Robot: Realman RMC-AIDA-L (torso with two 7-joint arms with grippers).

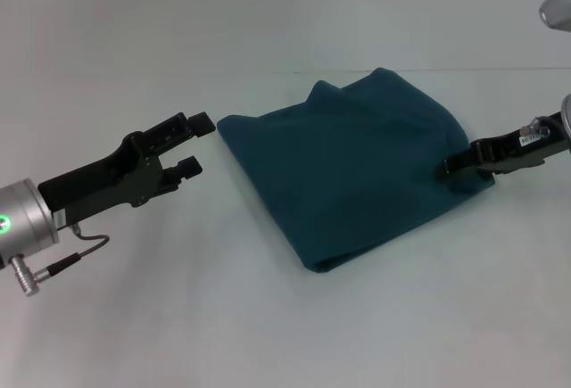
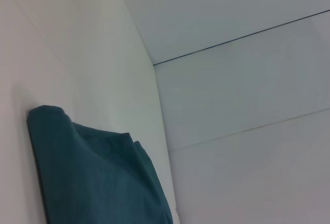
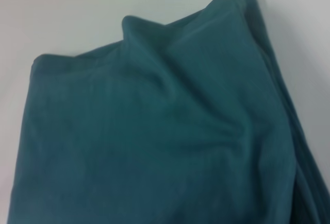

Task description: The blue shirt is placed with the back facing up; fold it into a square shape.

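The blue shirt (image 1: 348, 165) lies folded into a rough four-sided bundle at the middle of the white table, plain side up, with creases near its far edge. My left gripper (image 1: 198, 145) is open just left of the shirt's far-left corner, holding nothing and not touching the cloth. My right gripper (image 1: 449, 168) is open at the shirt's right edge, where the cloth bunches around its tips. The left wrist view shows one corner of the shirt (image 2: 87, 177). Wrinkled cloth of the shirt (image 3: 154, 131) fills the right wrist view.
The white table (image 1: 268, 334) spreads around the shirt on all sides. A thin dark seam line (image 2: 242, 36) runs across the surface behind it. A grey part of the robot (image 1: 558, 4) shows at the upper right corner.
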